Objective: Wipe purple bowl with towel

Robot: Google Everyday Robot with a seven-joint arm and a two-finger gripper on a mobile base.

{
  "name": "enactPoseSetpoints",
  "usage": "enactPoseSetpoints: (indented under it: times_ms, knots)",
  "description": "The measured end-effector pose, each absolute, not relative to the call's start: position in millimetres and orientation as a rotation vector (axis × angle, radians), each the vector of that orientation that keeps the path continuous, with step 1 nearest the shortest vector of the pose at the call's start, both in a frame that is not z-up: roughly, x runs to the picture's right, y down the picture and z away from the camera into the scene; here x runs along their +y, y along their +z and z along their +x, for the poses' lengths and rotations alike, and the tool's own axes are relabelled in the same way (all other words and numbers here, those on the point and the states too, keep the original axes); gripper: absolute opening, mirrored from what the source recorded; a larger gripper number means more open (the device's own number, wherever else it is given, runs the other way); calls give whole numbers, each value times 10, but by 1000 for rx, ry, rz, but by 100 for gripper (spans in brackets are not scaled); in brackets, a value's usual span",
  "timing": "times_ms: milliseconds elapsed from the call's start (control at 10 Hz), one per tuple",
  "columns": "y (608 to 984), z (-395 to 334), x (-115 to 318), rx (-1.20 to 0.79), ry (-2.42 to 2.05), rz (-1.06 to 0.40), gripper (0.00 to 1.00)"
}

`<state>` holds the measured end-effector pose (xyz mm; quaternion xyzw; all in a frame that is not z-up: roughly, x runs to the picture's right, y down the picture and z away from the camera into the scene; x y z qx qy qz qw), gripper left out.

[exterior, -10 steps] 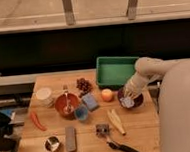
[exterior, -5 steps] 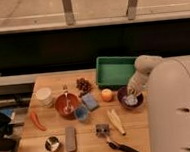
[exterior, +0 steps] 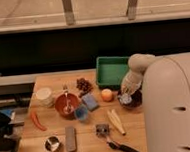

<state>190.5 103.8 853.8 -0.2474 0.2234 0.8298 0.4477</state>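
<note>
One purple bowl, on the right side of the table, just near of the green tray and right of the orange. It sits upright, mouth up. It's round, so no long axis to call.

One towel, a pale wad, sits inside the bowl toward its left rim. The gripper is down at the bowl's left edge, right over the towel. The arm slopes down to it from the far right, crossing the tray's right end. Can't tell whether the gripper is clamping the towel or only resting on it. The robot body fills the right edge and hides the bowl's right side.

Going left:
- one blue sponge
- one blue cup
- one red-brown bowl with one spoon in it
- one dark cluster, far of the sponge, kind unclear
- one white tub

Near row, left to right:
- one red pepper
- one metal cup
- one grey block, long axis near-far
- two pale sticks
- one black-handled tool
</note>
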Motion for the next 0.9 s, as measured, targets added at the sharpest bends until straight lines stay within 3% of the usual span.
enactPoseSetpoints:
  times_ms: [600, 900]
  knots:
    - [8463, 2301, 1389, 623, 2098, -614, 0]
    - [8514, 2513, 1260, 650, 2130, -560, 0]
